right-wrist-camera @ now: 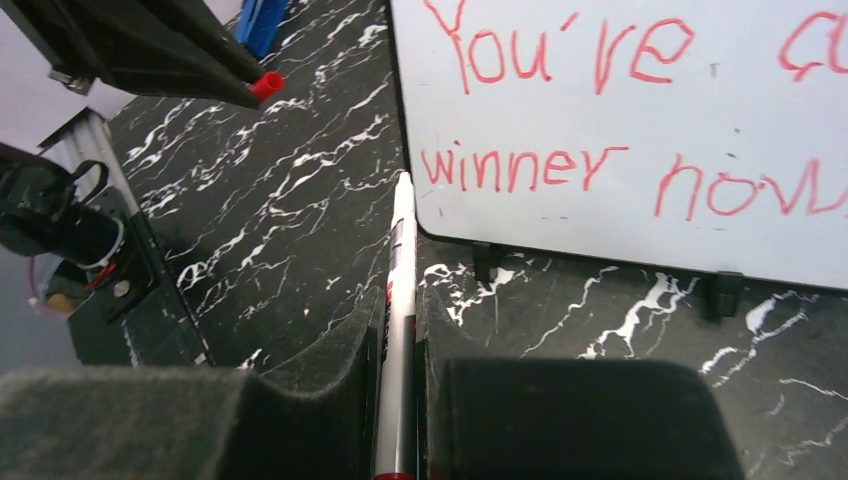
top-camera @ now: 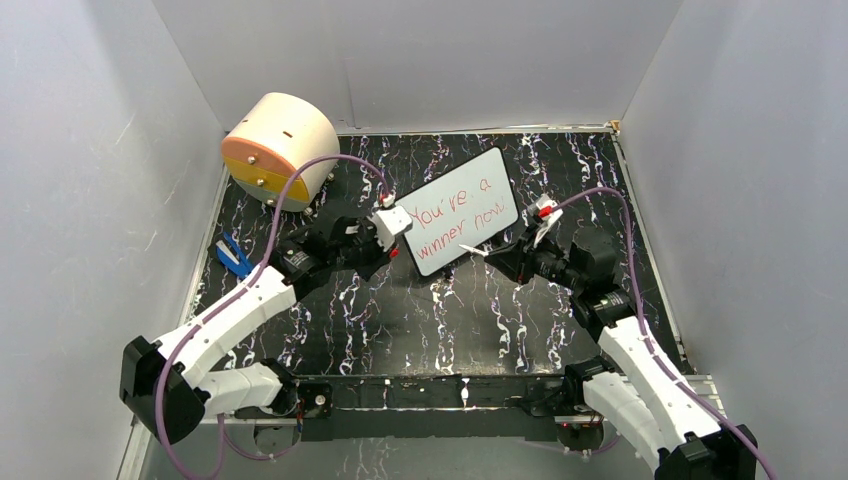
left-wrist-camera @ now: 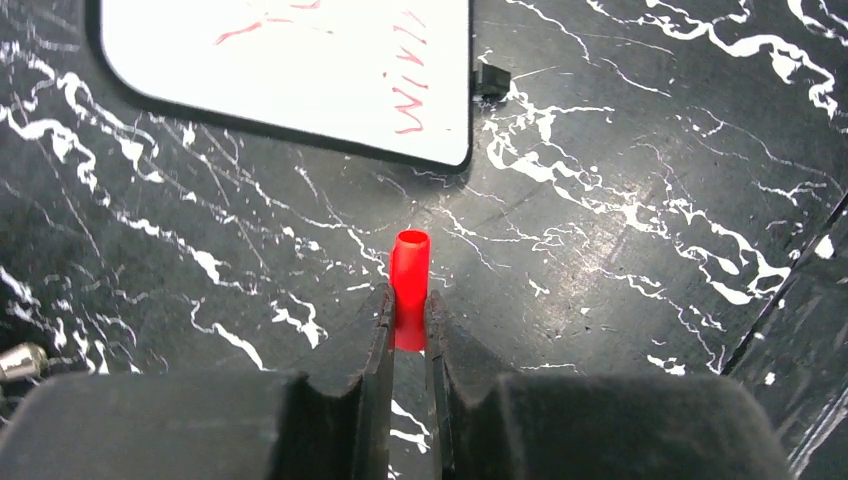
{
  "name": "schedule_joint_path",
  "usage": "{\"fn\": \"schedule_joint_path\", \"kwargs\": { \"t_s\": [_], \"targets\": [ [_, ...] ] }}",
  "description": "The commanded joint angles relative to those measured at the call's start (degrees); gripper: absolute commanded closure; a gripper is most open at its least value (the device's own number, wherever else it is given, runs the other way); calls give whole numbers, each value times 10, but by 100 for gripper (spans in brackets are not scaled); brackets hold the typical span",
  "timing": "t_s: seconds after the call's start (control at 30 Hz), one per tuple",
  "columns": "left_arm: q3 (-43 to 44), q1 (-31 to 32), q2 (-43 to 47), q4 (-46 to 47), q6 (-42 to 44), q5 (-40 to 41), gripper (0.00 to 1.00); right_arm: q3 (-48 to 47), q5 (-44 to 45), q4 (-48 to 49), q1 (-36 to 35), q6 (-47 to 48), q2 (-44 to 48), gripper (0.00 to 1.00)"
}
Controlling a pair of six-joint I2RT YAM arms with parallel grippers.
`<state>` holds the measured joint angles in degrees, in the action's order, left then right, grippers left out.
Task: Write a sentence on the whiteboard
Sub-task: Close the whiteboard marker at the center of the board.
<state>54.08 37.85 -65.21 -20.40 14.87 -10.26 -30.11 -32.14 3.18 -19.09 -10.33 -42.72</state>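
Note:
The whiteboard lies slanted on the black marbled table at centre back. The sentence on it, in red marker, reads "You're a winner now" in two lines. My right gripper is shut on a white marker, whose tip sits above the board's near edge. My left gripper is shut on the red marker cap, which is held above the table a little short of the board's corner. In the top view the left gripper and the right gripper flank the board's near edge.
A beige drum with an orange face stands at the back left. A blue object lies near the left wall. Small black clips stick out under the board's edge. Grey walls enclose the table on three sides.

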Motion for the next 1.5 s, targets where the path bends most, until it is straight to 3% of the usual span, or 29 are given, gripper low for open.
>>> {"fn": "schedule_joint_path", "kwargs": {
  "t_s": [0.0, 0.47, 0.8, 1.47],
  "targets": [
    [18, 26, -4, 20, 95, -22, 100, -19, -76, 57, 3, -7, -10, 100],
    [20, 157, -19, 31, 206, 50, 100, -16, -194, 128, 1, -43, -72, 100],
    [31, 177, -41, 37, 232, 62, 100, -29, -241, 114, -6, -33, -117, 100],
    [25, 182, -45, 40, 229, 59, 100, -38, -223, 99, -29, -19, -144, 100]
  ]
}}
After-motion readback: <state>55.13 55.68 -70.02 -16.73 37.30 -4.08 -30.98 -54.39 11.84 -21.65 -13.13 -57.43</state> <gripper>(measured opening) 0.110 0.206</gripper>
